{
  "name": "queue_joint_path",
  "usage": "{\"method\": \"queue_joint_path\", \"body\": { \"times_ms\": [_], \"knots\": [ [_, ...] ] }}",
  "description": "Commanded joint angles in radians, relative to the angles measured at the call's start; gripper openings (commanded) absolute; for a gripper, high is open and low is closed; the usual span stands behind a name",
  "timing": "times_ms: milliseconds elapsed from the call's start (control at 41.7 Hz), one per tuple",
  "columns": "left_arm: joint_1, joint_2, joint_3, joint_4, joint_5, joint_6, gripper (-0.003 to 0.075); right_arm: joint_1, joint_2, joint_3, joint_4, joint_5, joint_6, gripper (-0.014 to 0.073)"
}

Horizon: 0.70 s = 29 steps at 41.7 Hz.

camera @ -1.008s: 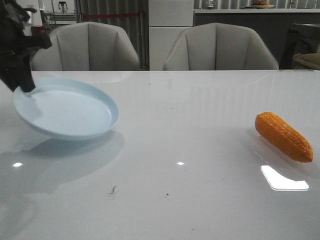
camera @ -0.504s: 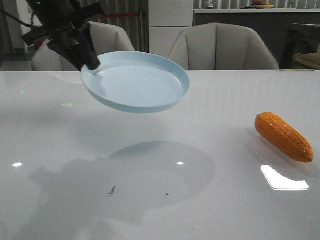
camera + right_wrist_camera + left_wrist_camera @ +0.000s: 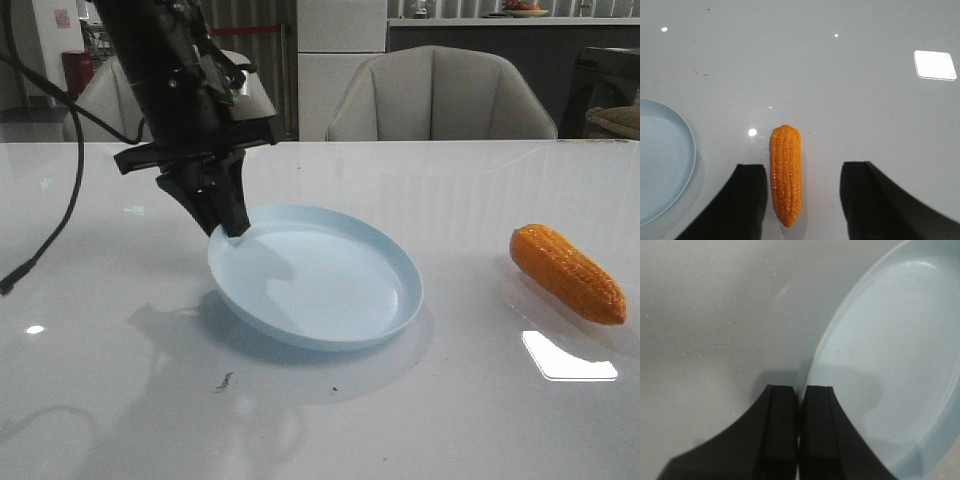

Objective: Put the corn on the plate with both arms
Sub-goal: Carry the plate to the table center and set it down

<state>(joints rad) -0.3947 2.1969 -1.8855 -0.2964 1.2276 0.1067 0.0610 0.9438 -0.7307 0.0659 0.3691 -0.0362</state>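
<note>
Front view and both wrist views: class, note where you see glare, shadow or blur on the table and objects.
Front view: bright rectangular glare patch on the table beside the corn; soft shadow under the plate. Left wrist view: left hand and plate rim soft, out of focus. Right wrist view: sharp, with a glare patch and small light spots.
</note>
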Motion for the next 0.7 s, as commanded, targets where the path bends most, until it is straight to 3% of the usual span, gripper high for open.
{"method": "queue_joint_path", "body": {
  "times_ms": [0, 672],
  "knots": [
    [-0.009, -0.045, -0.027, -0.031, 0.035, 0.0, 0.0096, -0.005, -0.004, -0.037, -0.008, -0.064, -0.002, 0.0447],
    [-0.009, 0.029, -0.027, -0.028, 0.035, 0.007, 0.0102, -0.005, 0.03, -0.036, -0.008, -0.061, -0.002, 0.0447]
  ]
}}
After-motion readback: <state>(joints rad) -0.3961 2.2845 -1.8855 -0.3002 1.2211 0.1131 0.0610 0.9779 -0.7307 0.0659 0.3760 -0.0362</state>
